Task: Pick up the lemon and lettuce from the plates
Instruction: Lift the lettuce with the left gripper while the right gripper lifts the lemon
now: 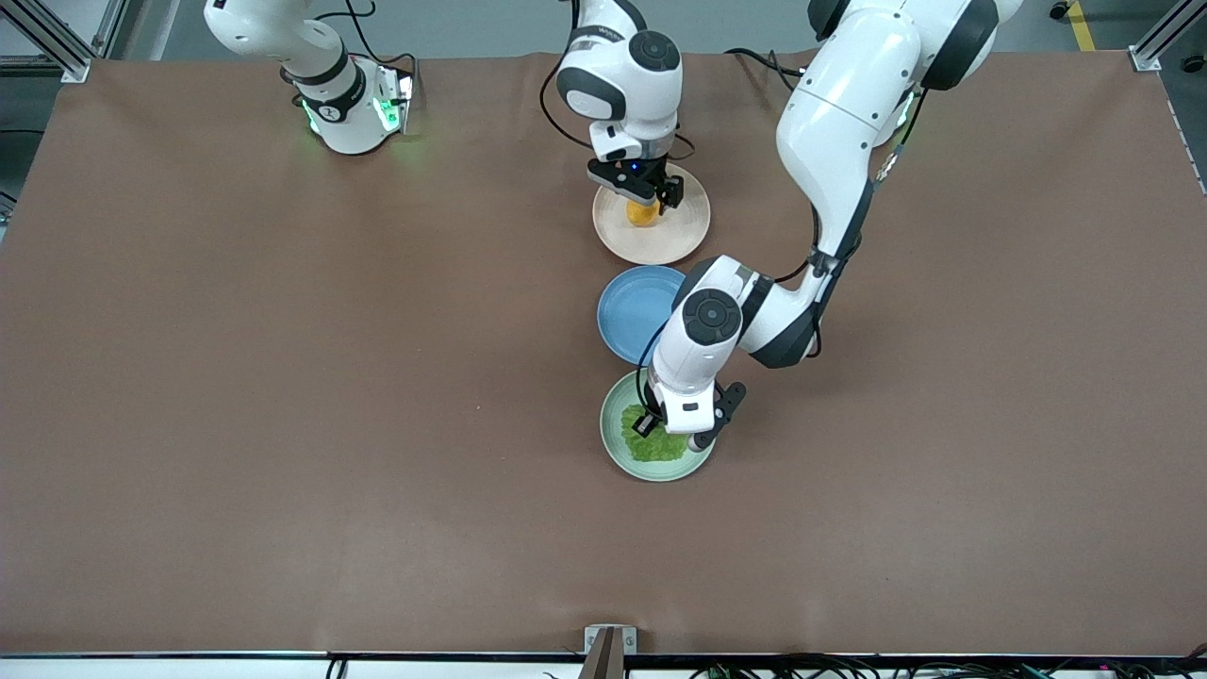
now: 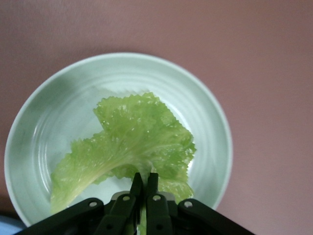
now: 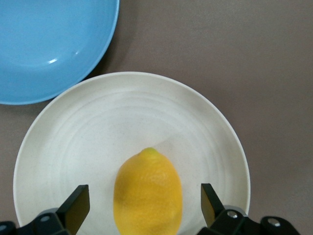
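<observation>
The lemon (image 1: 643, 215) lies on the beige-pink plate (image 1: 679, 240), toward the robots' bases. My right gripper (image 1: 651, 198) is low over it, open, with one finger on each side of the lemon (image 3: 147, 191) and a gap on both sides, above the plate (image 3: 122, 117). The lettuce (image 1: 657, 445) lies on the mint green plate (image 1: 618, 443), nearest the front camera. My left gripper (image 1: 671, 436) is down at that plate, shut on the leaf's edge. In the left wrist view the lettuce (image 2: 142, 137) spreads over the plate (image 2: 49, 122).
An empty blue plate (image 1: 632, 311) sits between the two plates, partly under the left arm's wrist, and also shows in the right wrist view (image 3: 49, 44). The brown table cover (image 1: 283, 377) stretches bare around the row of plates.
</observation>
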Robot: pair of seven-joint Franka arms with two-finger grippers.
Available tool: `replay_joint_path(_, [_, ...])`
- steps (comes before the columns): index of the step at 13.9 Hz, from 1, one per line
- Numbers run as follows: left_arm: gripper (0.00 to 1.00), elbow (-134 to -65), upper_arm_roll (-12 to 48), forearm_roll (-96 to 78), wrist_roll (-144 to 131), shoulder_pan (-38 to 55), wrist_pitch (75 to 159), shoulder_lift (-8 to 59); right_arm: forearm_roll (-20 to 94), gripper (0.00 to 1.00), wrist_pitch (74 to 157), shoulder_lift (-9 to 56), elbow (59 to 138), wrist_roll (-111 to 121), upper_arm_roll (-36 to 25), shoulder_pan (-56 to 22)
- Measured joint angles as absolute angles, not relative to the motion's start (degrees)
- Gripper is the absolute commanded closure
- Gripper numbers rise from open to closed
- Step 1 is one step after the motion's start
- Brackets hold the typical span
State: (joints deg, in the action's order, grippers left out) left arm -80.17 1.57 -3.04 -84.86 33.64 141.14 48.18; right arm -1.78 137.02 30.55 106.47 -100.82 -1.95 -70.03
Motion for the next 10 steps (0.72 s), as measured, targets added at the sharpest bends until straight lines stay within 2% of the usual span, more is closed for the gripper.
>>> replay_joint_path(3, [1.00, -79.83, 1.38, -3.03, -84.79, 31.55, 133.95, 43.36, -1.78, 0.00, 138.40, 31.31, 106.24, -100.94, -1.99, -70.05])
replay_joint_path(5, [1.00, -80.94, 1.30, -2.95, -83.78, 28.91, 128.33, 38.66, -1.78, 0.04, 139.68, 31.87, 106.22, -100.95, -1.98, -70.22])
replay_joint_path(7, [1.00, -84.84, 1.34, -2.92, -81.73, 25.51, 125.61, 33.37, -1.79, 0.13, 140.35, 32.29, 106.20, -100.96, -1.96, -70.59])
replay_joint_path(10, [1.00, -94.55, 1.38, -2.90, -79.24, 20.34, 124.89, 25.53, -2.02, 0.41, 140.35, 32.38, 106.20, -100.93, -1.90, -71.25])
